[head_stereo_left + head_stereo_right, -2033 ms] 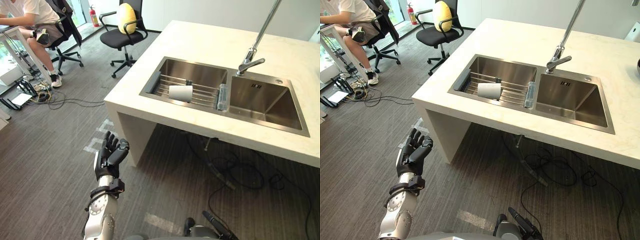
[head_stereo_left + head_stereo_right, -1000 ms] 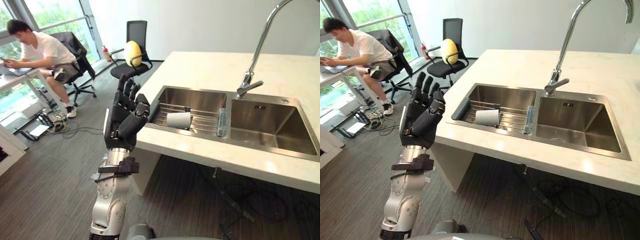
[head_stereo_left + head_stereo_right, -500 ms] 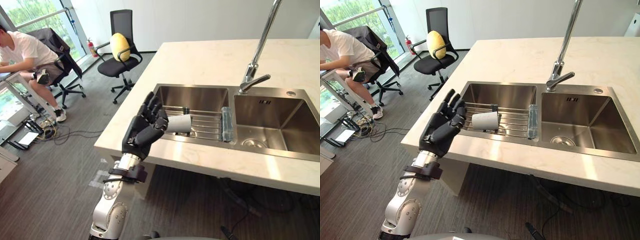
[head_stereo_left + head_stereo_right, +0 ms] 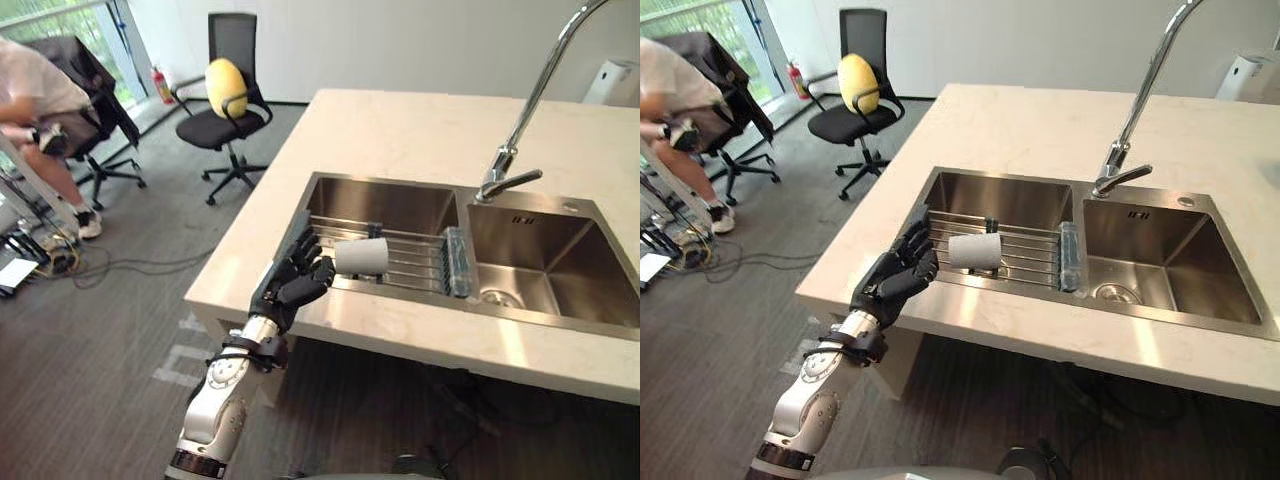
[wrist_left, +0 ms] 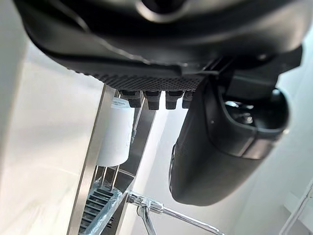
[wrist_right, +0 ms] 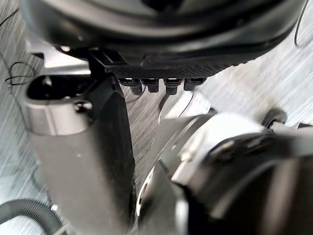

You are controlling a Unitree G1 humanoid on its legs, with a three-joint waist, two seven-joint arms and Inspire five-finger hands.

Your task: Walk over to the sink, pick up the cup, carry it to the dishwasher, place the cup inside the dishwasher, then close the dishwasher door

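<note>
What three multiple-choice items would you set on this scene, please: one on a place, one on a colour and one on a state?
1. Where is the cup?
A. On the counter
B. On the rack in the sink
C. On a chair

2. What colour is the cup?
A. White
B. Red
C. Black

3. How is the left hand?
A. Shut on the cup
B. Shut, holding nothing
C. Open, beside the cup

Answers:
1 B: the cup lies on its side on the wire rack in the sink's left basin.
2 A: its wall shows plain white against the steel.
3 C: the fingers are straight at the sink's left edge and are not curled round the cup.
</note>
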